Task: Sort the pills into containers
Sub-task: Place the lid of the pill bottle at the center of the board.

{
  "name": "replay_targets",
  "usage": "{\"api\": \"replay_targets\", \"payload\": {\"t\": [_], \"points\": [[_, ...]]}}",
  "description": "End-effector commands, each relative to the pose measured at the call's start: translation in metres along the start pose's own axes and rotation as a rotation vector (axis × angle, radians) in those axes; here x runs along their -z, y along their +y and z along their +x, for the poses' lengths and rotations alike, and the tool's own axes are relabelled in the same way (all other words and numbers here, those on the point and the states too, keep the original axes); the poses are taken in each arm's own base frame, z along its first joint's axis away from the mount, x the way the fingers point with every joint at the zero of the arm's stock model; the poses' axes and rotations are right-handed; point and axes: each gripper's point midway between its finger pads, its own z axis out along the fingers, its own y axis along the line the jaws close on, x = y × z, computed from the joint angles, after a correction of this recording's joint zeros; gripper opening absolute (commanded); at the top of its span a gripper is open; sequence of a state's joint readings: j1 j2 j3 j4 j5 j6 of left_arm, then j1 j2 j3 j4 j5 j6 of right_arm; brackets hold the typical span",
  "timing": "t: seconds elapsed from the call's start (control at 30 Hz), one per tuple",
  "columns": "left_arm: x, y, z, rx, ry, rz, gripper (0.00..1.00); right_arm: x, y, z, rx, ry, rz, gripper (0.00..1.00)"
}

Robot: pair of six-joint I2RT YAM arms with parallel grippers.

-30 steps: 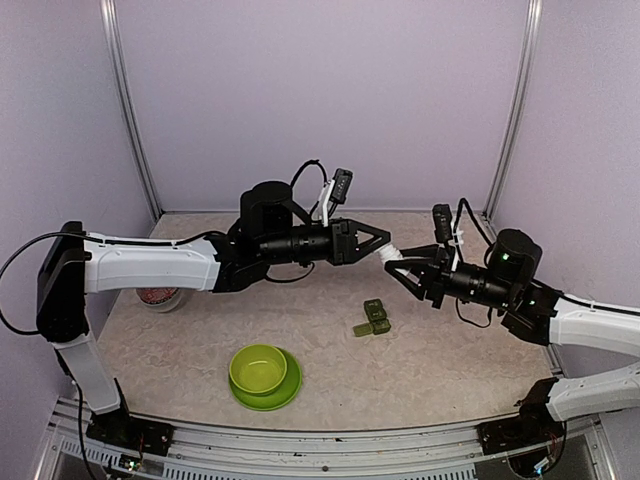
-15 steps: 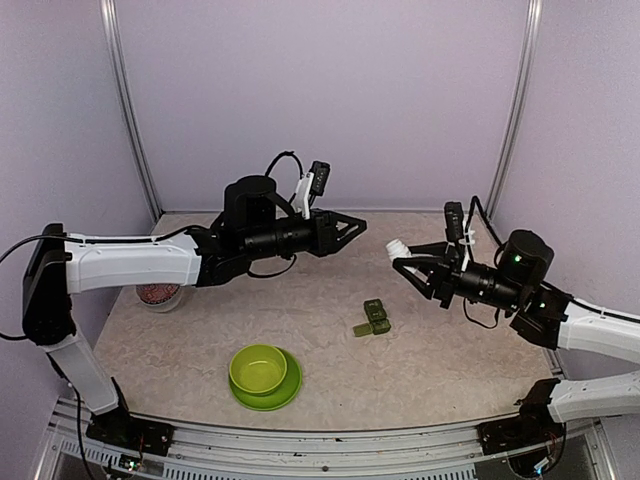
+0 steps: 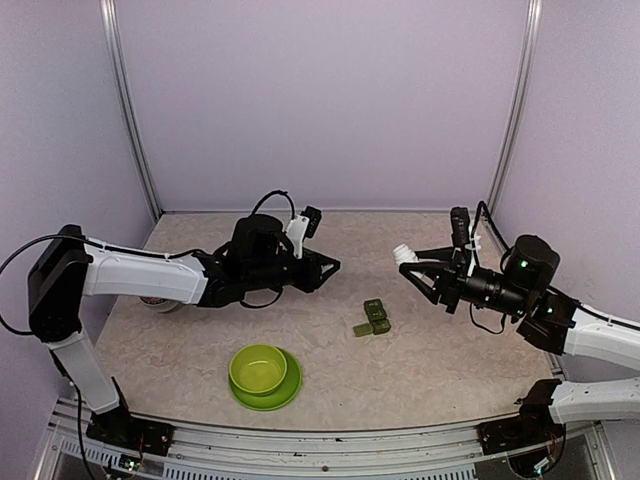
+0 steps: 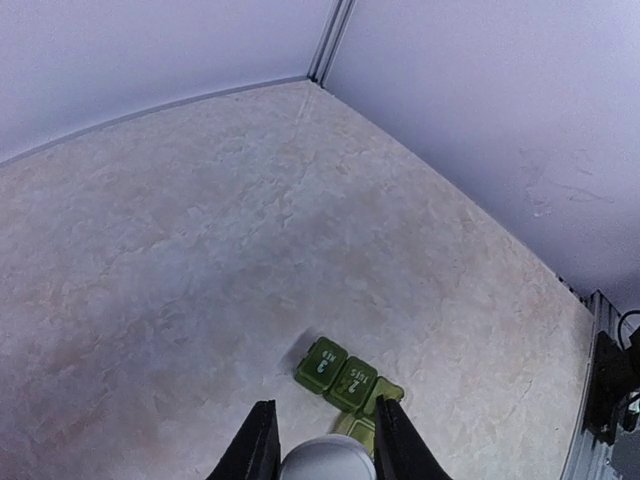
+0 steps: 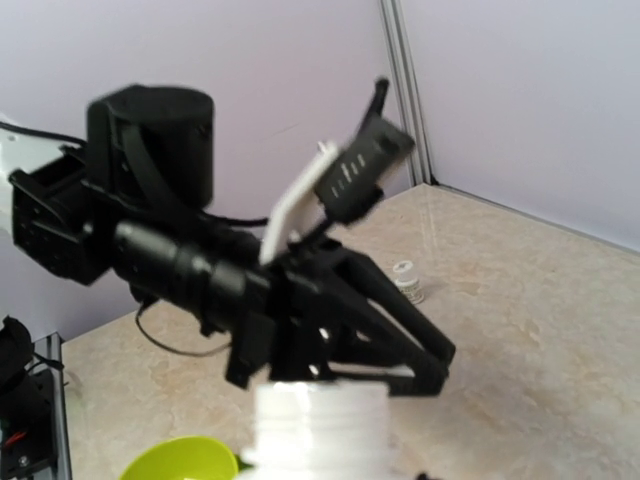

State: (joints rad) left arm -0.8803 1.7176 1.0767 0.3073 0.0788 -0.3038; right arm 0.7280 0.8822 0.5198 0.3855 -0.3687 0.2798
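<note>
My left end effector (image 3: 335, 266) hangs over the middle of the tabletop (image 3: 450, 350). Its jaws are drawn narrow on a whitish rounded piece (image 4: 325, 462). It may be a cap, but my wrist view shows only its upper edge.

My right end effector (image 3: 410, 264) is raised over the right half of the tabletop, pointing toward the left one and well apart from it. It is clamped on a white ribbed plastic bottle (image 5: 320, 420), which sticks out past the fingertips.

The small dark green plastic pill box (image 3: 374, 317), three square lidded compartments in a row, lies flat on the tabletop a little right of centre. It is lower than both end effectors and between them, and neither touches it. From my left wrist it sits just beyond my fingers (image 4: 255, 450), with the printed lids facing up.

A lime-green round bowl (image 3: 258, 366) stands on a matching plate (image 3: 292, 390) near the front edge, left of centre and well apart from the pill box. A small white jar (image 3: 158, 298) sits near the left edge, partly behind my left arm.
</note>
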Motion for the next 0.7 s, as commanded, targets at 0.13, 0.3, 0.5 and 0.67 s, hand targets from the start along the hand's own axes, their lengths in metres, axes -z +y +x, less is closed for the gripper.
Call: {"api": "replay_targets", "payload": {"t": [0.13,0.3,0.5,0.67], "points": [[-0.022,0.041,0.048,-0.077,0.072,-0.148,0.19,0.007,-0.003,0.006,0.0,0.008,0.027,0.06],[-0.029,0.057,0.067,-0.11,0.087,-0.225,0.2,0.01,-0.004,0.009,-0.004,0.014,0.036,0.06],[-0.041,0.07,0.09,-0.157,0.126,-0.305,0.21,0.013,-0.005,0.012,-0.008,0.015,0.044,0.06],[-0.049,0.075,0.106,-0.17,0.161,-0.33,0.22,0.015,-0.005,0.012,-0.008,0.012,0.049,0.06]]}}
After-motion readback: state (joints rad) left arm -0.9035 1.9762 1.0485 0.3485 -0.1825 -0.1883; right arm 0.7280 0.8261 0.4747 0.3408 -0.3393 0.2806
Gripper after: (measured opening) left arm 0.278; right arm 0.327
